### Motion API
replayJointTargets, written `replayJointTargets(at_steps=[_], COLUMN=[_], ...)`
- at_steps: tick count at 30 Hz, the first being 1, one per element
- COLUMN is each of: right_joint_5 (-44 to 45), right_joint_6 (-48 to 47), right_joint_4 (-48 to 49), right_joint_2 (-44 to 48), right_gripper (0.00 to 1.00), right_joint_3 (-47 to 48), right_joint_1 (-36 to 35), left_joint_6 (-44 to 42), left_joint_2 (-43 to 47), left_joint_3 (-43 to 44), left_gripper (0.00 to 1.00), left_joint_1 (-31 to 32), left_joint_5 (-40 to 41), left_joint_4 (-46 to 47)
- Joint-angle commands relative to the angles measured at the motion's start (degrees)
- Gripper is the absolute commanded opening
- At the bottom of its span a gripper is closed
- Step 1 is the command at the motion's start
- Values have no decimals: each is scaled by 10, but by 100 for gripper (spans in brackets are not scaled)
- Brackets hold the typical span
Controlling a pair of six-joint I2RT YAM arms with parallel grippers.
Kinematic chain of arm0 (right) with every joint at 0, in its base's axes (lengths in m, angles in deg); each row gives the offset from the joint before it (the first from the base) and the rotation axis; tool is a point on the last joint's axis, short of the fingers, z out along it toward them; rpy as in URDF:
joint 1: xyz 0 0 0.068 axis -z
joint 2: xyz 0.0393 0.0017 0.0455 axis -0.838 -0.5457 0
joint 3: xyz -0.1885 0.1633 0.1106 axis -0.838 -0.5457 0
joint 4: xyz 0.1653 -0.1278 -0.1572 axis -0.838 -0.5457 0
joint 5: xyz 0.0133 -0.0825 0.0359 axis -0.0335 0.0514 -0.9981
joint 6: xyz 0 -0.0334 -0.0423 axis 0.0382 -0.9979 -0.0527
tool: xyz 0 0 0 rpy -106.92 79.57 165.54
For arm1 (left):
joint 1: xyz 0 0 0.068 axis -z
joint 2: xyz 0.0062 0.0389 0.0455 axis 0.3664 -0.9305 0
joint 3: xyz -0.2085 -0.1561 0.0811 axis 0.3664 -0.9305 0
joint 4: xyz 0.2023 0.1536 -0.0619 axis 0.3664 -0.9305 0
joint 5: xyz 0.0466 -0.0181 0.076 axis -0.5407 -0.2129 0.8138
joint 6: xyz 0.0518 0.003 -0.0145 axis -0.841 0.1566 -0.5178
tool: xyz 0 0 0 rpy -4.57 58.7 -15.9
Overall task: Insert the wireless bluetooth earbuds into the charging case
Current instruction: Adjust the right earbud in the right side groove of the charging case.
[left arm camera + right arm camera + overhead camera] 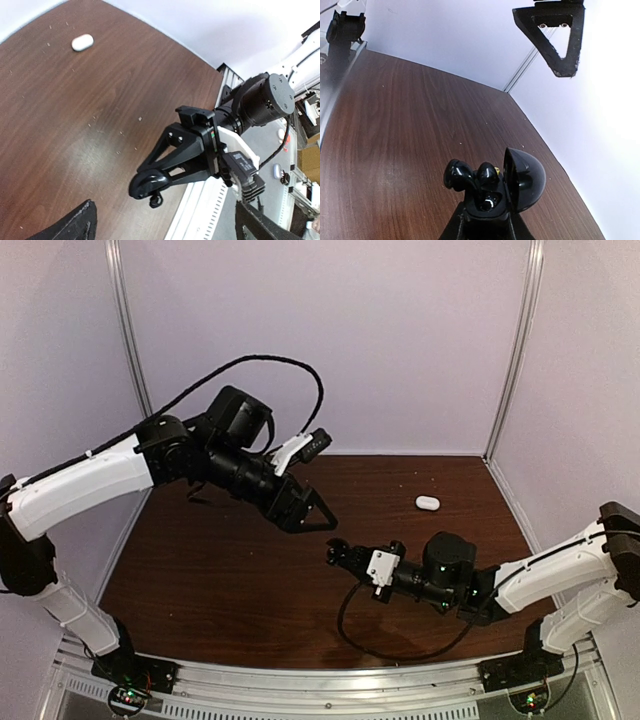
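The charging case point(492, 192), glossy black with its domed lid swung open, sits pinched in the right hand point(485, 220) above the mid surface point(395, 150), two black earbuds point(459, 175) poking from it. The left hand point(318, 512) hovers just beyond it, fingers point(555, 40) spread wide. A white oval pebble point(427, 502) lies far right, well apart.

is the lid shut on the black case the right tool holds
No, the black case in the right tool stands hinged wide open, earbuds showing inside.

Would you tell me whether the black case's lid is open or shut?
Open: the charging case, held in the right tool, has its domed lid swung up, exposing the earbuds.
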Motion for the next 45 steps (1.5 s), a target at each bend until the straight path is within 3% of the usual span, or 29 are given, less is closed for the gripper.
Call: replayJointTargets(at_steps=[1, 5, 9, 13, 22, 27, 45], right_joint_5=[-77, -142, -198, -235, -292, -310, -341], right_joint_6=[55, 100, 152, 199, 249, 258, 262], right_joint_4=[23, -2, -34, -65, -92, -104, -108], right_joint_2=[43, 78, 117, 147, 187, 188, 172], right_gripper=[0, 0, 0, 0, 0, 0, 0], right_joint_3=[-9, -2, 6, 16, 20, 23, 35], right_joint_1=[13, 27, 37, 41, 44, 44, 44], left_joint_6=[-38, -58, -68, -128, -272, -289, -314], left_joint_2=[92, 205, 255, 226, 193, 161, 103], left_joint_3=[-78, -204, -271, -254, -241, -222, -177], left_gripper=[98, 98, 98, 98, 98, 97, 83], left_joint_1=[-4, -4, -4, 6, 86, 101, 106], left_joint_5=[68, 83, 59, 3, 16, -22, -1], left_joint_4=[133, 280, 338, 302, 318, 312, 298])
